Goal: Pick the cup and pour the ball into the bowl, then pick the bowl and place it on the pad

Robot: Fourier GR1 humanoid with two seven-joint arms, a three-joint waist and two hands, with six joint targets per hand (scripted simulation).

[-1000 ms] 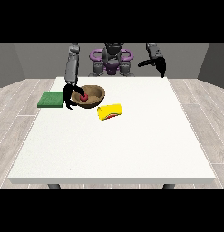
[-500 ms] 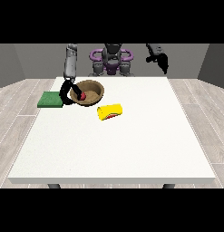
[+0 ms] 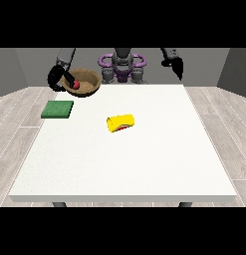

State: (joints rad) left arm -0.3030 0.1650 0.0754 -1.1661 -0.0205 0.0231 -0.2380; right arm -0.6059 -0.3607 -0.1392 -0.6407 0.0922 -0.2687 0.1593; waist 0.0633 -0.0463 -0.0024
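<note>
Gripping the tilted bowl [image 3: 85, 81], ball [image 3: 75, 85] inside, the hand at the view's left [image 3: 59, 79]; cup [image 3: 121, 123] lying left-right.

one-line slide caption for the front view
Hand at the view's left holds the bowl with red ball above the table, near the green pad.

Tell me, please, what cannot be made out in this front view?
- Hand at the view's left: its grip on the bowl is hidden by the rim.
- Red ball: partly hidden by that hand.
- Hand at the view's right: fingers too small to read.
- Yellow cup: opening indistinct.
</note>
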